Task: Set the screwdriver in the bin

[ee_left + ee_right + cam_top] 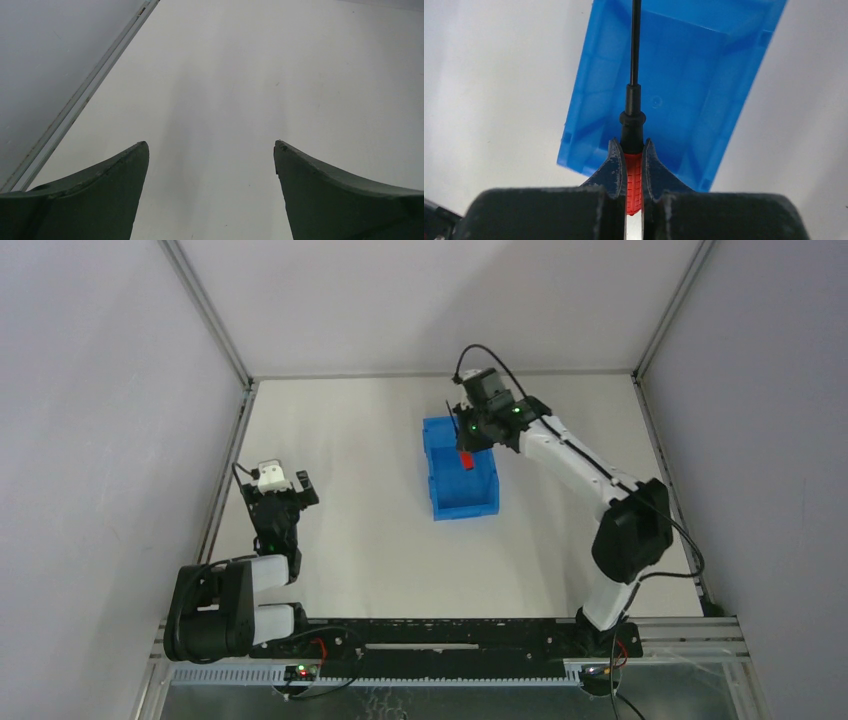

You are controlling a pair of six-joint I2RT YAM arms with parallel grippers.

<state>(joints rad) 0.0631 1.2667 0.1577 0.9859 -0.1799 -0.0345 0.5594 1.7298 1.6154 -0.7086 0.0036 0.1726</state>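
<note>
The right arm's fingers (613,167) clamp the screwdriver (632,112) by its red handle, above the bin (704,75), toward the far edge of the desk (350,540). The left arm's fingers (110,185) gape empty near the left edge.

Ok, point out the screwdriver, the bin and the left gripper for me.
screwdriver (633,100): right wrist view, black neck ahead of the red handle.
bin (684,85): right wrist view, bare inside floor.
left gripper (211,142): left wrist view, midway between its open fingers.
</note>
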